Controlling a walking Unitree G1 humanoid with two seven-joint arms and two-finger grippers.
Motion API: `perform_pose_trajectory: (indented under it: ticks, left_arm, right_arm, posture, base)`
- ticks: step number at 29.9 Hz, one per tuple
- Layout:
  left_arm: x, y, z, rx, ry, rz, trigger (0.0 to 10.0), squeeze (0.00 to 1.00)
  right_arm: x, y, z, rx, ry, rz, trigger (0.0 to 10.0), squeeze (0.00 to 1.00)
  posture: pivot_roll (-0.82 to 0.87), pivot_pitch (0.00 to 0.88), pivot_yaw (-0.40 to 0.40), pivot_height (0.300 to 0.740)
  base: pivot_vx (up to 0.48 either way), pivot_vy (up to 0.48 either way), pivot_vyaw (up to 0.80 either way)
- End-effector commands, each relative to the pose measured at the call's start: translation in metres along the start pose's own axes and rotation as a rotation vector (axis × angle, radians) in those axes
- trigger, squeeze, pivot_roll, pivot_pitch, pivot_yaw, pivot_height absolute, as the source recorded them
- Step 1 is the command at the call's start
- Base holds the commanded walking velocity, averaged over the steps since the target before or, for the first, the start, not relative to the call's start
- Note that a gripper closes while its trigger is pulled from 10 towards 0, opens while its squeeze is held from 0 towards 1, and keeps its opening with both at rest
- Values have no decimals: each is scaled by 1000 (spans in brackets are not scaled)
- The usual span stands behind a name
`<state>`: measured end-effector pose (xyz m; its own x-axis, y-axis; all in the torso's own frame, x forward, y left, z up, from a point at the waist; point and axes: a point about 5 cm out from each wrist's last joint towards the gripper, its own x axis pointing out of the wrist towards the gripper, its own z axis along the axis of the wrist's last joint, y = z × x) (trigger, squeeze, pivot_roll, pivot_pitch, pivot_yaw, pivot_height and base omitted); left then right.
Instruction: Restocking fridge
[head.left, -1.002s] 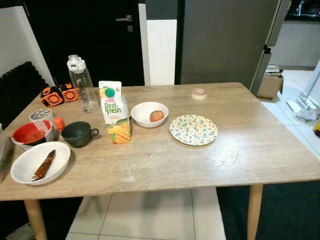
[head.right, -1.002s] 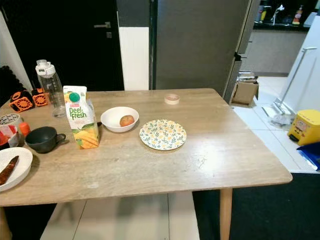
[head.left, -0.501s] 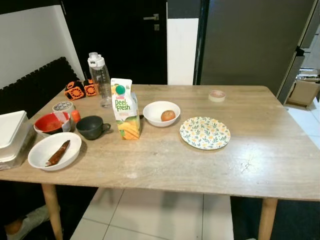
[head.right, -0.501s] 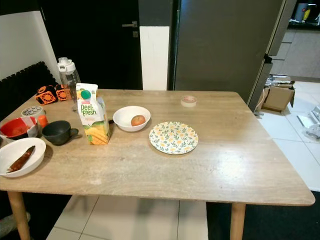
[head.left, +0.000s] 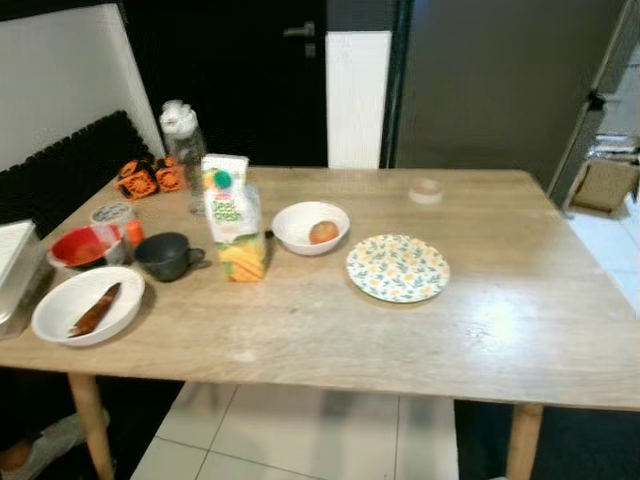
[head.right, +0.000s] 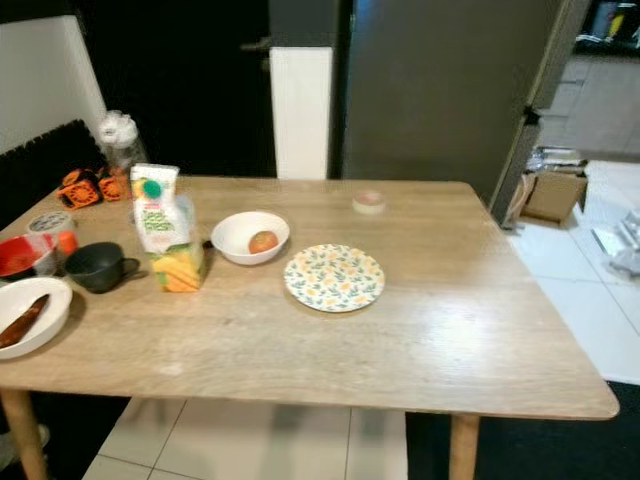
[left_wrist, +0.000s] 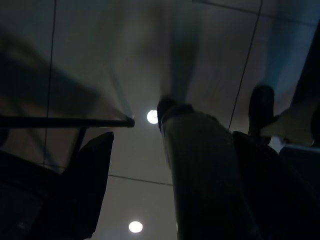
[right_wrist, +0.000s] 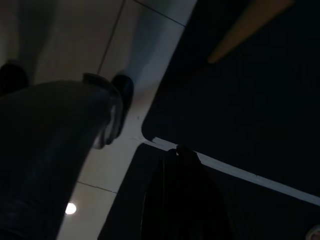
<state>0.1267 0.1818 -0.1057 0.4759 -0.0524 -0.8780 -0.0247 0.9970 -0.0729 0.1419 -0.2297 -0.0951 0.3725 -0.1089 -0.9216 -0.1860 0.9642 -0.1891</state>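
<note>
Between the earlier head-camera pictures and now, the whole scene has slid and blurred. This is camera travel from the robot repositioning in front of the desk (head.left: 330, 330); the items on it keep their arrangement relative to one another.

Current layout on the desk:
- Juice carton (head.left: 231, 218), upright, left of centre, just beside the black mug (head.left: 165, 256).
- White bowl holding a round fruit (head.left: 323, 232), between the carton and the floral plate (head.left: 397, 268).
- Clear water bottle (head.left: 182, 142) behind the carton, near the orange-and-black objects (head.left: 147, 176).
- Red bowl (head.left: 82, 246) and a tape roll (head.left: 111, 213) at the left edge, with a second white bowl (head.left: 88, 306) holding a dark elongated item in front of them.
- A small round object (head.left: 427, 190) near the far edge.

The grey fridge (head.right: 440, 90) stands behind the desk with its door closed.

Both arms hang idle. The left wrist view shows dim floor tiles and a dark leg; the right wrist view shows floor tiles and a dark mat. The left end effector is released and the right end effector is clenched.

Judgement: the task is at the approach stage. Nothing has been picked up; the carton and fruit are the likely items to stock, and the fridge must be opened first
</note>
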Motion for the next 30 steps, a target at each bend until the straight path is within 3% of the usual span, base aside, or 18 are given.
perform_pose_trajectory:
  ticks: [1,6,7,9,10,12,17,18,19,20,21,24,25,28,29,30]
  left_arm:
    - [-2,10,0,-69,-12,51,10000,0]
    - [-5,37,13,-296,-97,185,10000,0]
    - [-7,45,17,-364,-129,223,10000,945]
    - [-11,60,23,-457,-178,286,10000,1000]
    - [-11,60,23,-457,-178,286,10000,1000]
    - [-21,90,28,-607,-244,415,10000,1000]
    - [-28,105,27,-693,-265,491,10000,1000]
    - [-37,122,22,-841,-300,578,10000,1000]
    - [-40,128,21,-901,-318,608,10000,1000]
    - [-40,128,21,-901,-318,608,10000,1000]
    - [-43,133,22,-977,-358,623,10000,1000]
    - [-50,147,42,-1222,-585,534,10000,1000]
    - [-50,147,42,-1222,-585,534,10000,1000]
    - [-58,159,62,-1305,-795,414,10000,1000]
    - [-58,159,62,-1305,-795,414,10000,1000]
    - [-63,165,63,-1342,-856,397,10000,1000]
  right_arm:
    - [0,2,-3,-3,8,6,10000,0]
    - [0,2,-2,-1,7,7,10000,0]
    - [0,2,-2,-1,7,8,10000,0]
    - [0,3,-2,1,6,8,10000,0]
    - [0,3,-2,1,6,8,10000,0]
    - [0,3,-3,1,8,9,10000,0]
    - [0,3,-4,1,9,11,10000,0]
    - [0,4,-4,3,9,12,10000,0]
    - [0,5,-4,4,8,13,10000,0]
    - [0,5,-4,4,8,13,10000,0]
    - [0,5,-4,4,8,13,10000,0]
    - [0,5,-4,2,9,14,10000,0]
    - [0,5,-4,2,9,14,10000,0]
    - [0,4,-4,1,10,13,10000,0]
    - [0,4,-4,1,10,13,10000,0]
    - [0,3,-3,2,9,11,10000,0]
  posture:
    - [-90,0,14,740]
    - [-90,0,14,740]
    - [-90,0,14,740]
    - [-90,0,14,740]
    - [-90,0,14,740]
    - [-90,0,14,740]
    - [-90,0,14,740]
    - [-85,0,20,740]
    - [-85,0,20,740]
    - [-85,0,20,740]
    - [-85,0,20,740]
    - [-85,0,20,740]
    - [-85,0,20,740]
    - [-85,0,20,740]
    - [-85,0,20,740]
    - [-85,0,20,740]
  base:
    - [0,0,0]
    - [0,0,0]
    - [0,0,0]
    - [0,0,0]
    - [0,0,0]
    - [0,0,0]
    - [0,0,0]
    - [0,0,0]
    - [0,0,0]
    - [0,0,0]
    - [0,0,0]
    - [0,0,0]
    - [0,0,0]
    - [0,0,0]
    - [0,0,0]
    - [0,0,0]
